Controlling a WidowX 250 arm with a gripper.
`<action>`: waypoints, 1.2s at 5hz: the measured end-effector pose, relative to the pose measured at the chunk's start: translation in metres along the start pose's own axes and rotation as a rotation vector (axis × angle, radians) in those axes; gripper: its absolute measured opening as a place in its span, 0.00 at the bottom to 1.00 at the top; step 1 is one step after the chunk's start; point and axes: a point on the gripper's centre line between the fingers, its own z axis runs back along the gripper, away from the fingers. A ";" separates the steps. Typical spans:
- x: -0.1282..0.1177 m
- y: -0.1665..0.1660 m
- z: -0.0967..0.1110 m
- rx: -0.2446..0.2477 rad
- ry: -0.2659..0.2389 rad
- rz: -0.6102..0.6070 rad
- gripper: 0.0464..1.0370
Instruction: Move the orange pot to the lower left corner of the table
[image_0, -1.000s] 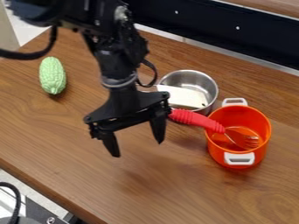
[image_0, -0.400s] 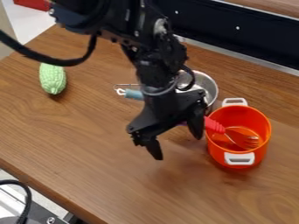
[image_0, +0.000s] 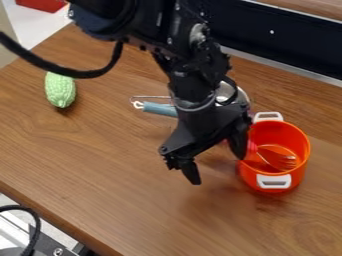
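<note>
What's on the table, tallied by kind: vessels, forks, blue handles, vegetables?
Vessels: 2 (orange pot; metal vessel, partly behind the arm)
Forks: 1 (fork standing in the orange pot)
Blue handles: 1 (blue handle; can't tell what tool it belongs to)
Vegetables: 1 (green vegetable)
Total: 5

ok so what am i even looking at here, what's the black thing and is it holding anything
You're looking down at a slant from a fixed camera. The black thing is a robot arm, coming in from the top edge. Its two-finger gripper is open and holds nothing. On the wooden table, a bumpy green vegetable lies at the left. Partly behind the arm are a metal pot and a utensil's blue-grey handle. At the right, an orange pot holds the fork end of a utensil.
</note>
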 end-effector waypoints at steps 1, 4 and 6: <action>0.000 -0.006 -0.002 -0.028 0.003 0.029 0.96; -0.012 -0.013 -0.015 -0.013 0.069 -0.010 0.96; -0.015 -0.012 -0.018 0.011 0.098 -0.016 0.96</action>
